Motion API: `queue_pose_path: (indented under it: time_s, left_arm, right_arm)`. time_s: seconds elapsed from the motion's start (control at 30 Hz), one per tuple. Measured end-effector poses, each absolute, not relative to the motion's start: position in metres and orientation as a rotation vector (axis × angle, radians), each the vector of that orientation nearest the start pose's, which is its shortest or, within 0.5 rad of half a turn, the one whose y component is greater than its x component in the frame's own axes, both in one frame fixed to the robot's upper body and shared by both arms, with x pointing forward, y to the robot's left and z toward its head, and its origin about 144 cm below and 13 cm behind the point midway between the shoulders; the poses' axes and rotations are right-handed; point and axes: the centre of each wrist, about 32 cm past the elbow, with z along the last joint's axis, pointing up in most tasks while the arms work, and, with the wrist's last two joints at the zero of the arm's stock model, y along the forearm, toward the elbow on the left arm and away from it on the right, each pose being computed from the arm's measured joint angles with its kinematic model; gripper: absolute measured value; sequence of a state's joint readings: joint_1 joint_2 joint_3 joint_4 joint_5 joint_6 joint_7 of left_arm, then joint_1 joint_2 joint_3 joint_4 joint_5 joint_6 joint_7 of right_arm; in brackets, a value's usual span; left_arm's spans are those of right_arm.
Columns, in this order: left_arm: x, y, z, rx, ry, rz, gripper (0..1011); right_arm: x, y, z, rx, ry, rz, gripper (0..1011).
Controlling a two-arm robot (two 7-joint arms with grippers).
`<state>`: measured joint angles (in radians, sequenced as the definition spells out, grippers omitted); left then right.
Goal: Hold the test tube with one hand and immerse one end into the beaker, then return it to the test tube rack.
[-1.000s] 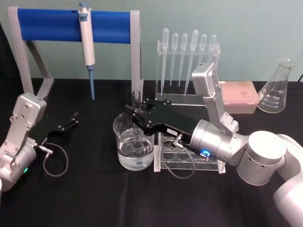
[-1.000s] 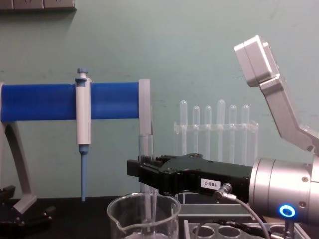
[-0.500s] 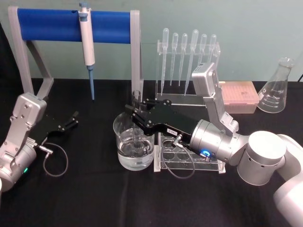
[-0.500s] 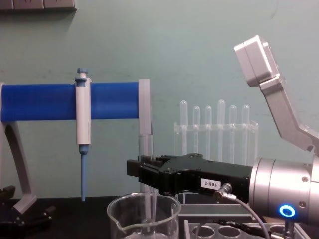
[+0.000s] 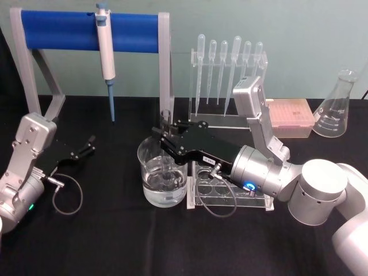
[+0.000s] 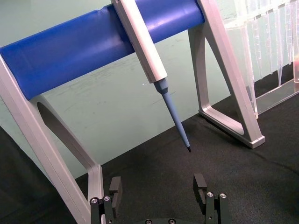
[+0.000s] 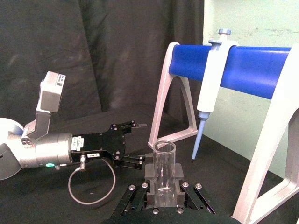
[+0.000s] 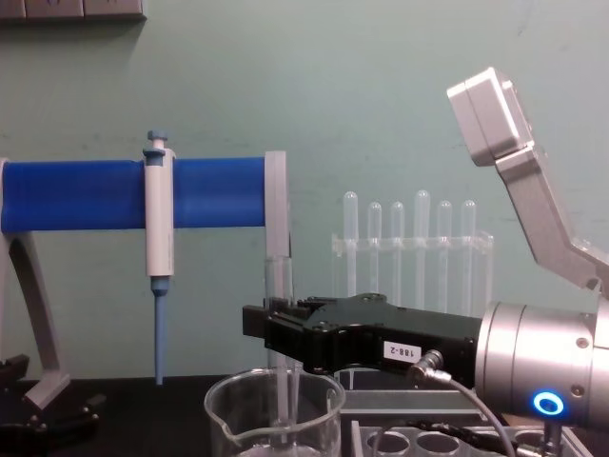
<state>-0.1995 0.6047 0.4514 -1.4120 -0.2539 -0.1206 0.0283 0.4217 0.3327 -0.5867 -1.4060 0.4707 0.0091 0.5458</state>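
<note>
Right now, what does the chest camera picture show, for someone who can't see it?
The right gripper holds a glass test tube upright, its lower end down inside the beaker. Behind, a white-and-blue pipettor hangs from a blue bar.

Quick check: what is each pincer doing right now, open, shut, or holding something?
Left pincer: open, holding nothing, parked low at the table's left.
Right pincer: shut on the test tube, held upright with its lower end inside the beaker.

We lose the beaker's (image 8: 274, 419) base below the chest view's edge (the test tube's (image 8: 279, 286) lower end too).
</note>
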Motion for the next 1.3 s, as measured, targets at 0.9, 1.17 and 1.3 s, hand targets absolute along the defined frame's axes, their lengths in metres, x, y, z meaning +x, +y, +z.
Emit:
queue_pose_path:
  time_s: [0.9,1.17,1.3]
  left_arm:
    - [0.489,0.31,1.14,0.304,-0.285,1.248,1000]
    - [0.489,0.31,1.14,0.304,-0.285,1.248,1000]
    - [0.489,0.31,1.14,0.304,-0.285,1.248,1000]
  right_arm:
    - [0.529,-0.175,1.261,0.049,-0.118,-0.532,224]
    - [0.514,-0.197,1.288,0.094,-0.138,-0.57,224]
    - [0.497,-0.218,1.294,0.087,-0.14,-0.618,224]
